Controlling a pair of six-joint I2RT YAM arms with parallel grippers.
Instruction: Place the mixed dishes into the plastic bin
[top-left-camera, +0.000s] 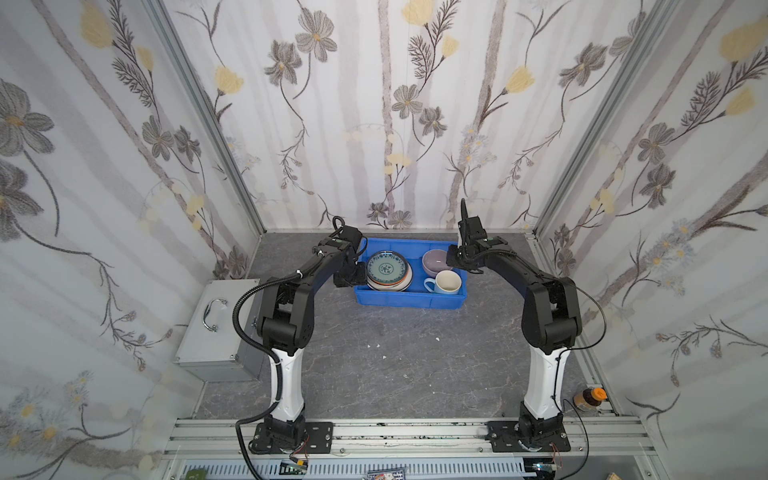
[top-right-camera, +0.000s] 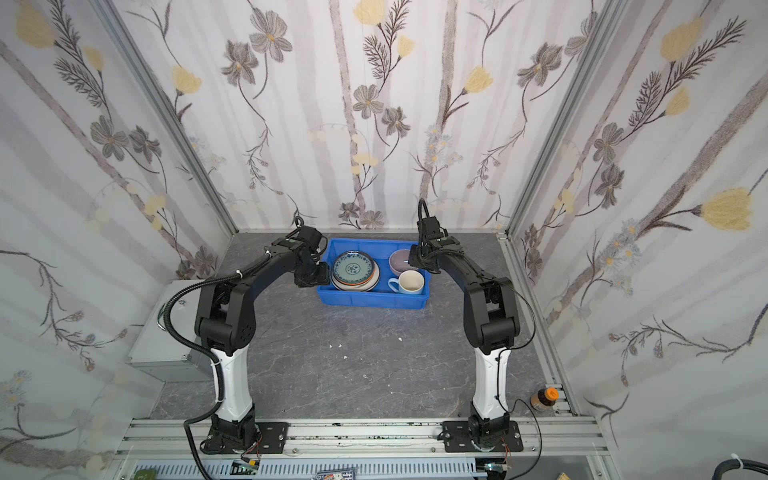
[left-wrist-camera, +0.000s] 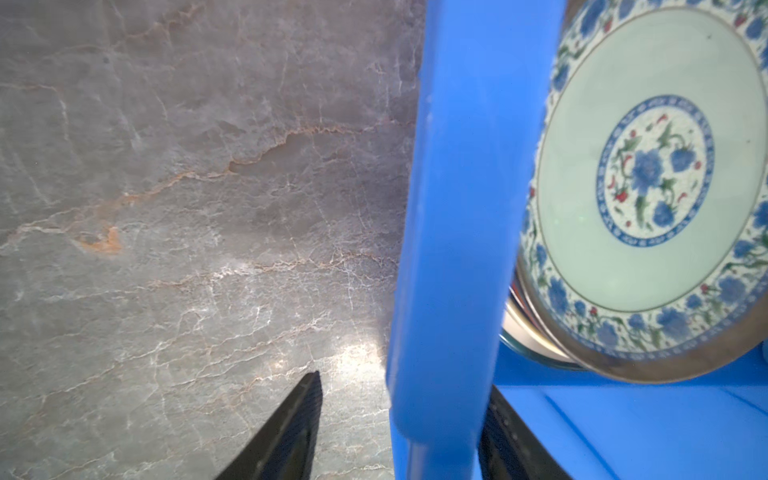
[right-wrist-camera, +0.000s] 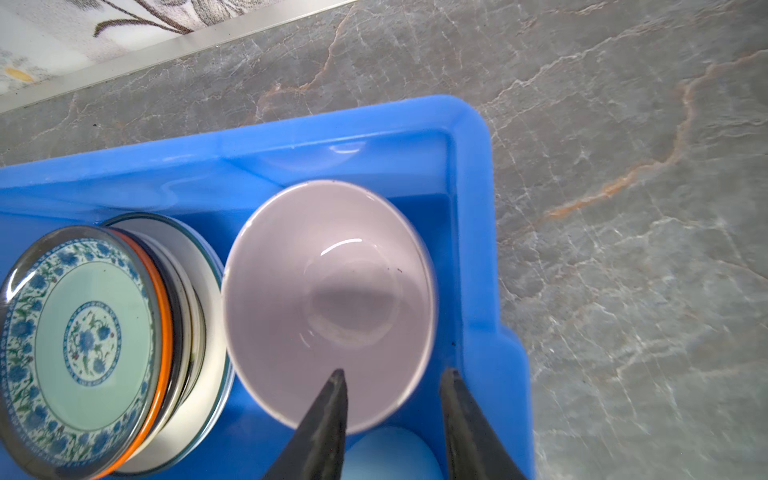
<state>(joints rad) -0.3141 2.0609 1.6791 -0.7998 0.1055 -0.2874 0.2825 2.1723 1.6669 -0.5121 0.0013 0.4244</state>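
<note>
All the dishes you can see lie inside the bin (top-left-camera: 409, 300), which sits at the far middle of the table (top-left-camera: 395, 365) with its long axis running left to right. The stack of plates (top-left-camera: 387, 269) fills the bin's left half, with the patterned plate on top. The bowl (top-left-camera: 434, 262) stands upright in the far right corner, and the mug (top-left-camera: 446, 282) sits just near of it, handle pointing left. Neither top view shows a dish on the table outside the bin, so I judge the loading done or all but done. Your right claw (right-wrist-camera: 394, 372) hangs over the bin's right end with its jaws apart. One finger is over the inside of the bowl and the other is outside it, towards the bin's right wall, so the bowl's rim lies between them, unpinched. Your left claw (left-wrist-camera: 405, 384) is likewise open and straddles the bin's left end wall. Its outer finger is over the table and clear of the plastic; its inner finger is beside the plates, and you cannot tell whether it touches the wall. The coming move turns on this: each claw has a wall or rim between its fingers. Any withdrawal should therefore go straight up before sideways, or the bowl or bin may be dragged. A metal case (top-left-camera: 224, 332) lies to the left, well apart.
</note>
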